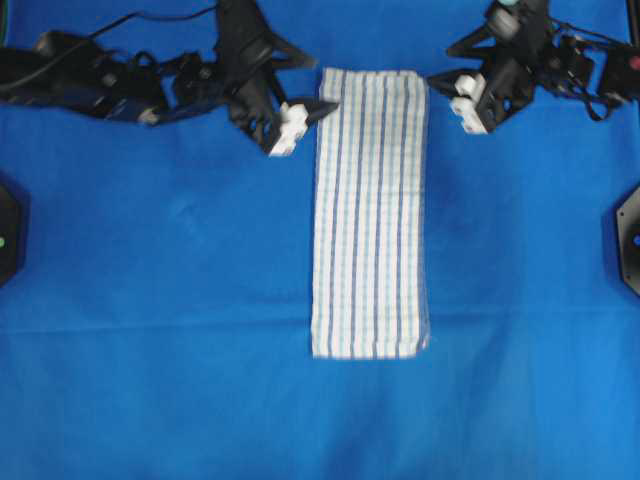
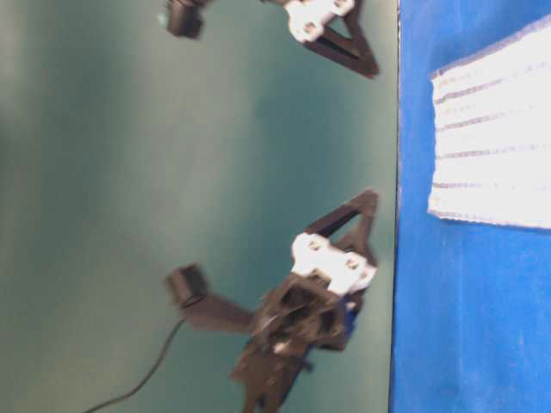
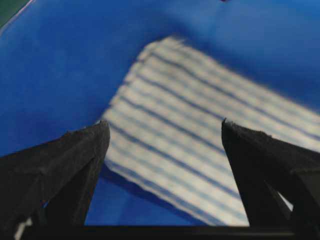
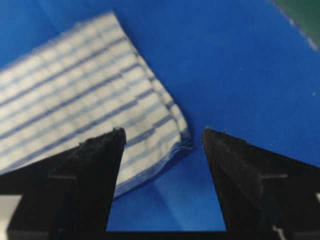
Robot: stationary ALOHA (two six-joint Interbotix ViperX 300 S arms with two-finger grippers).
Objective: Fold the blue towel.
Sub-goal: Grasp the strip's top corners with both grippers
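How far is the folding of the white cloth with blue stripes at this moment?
The white woven towel with thin dark-blue stripes already lies as a long narrow strip, apparently folded lengthwise, on the plain blue table covering. Nothing is held: the left gripper and the right gripper are open beside its far corners. Probably left: gripping those corners and folding the strip end to end.

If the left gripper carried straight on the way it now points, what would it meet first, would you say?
Probably the blue towel: the open left gripper frames its striped cloth near one corner, nothing between them, though depth is hard to judge.
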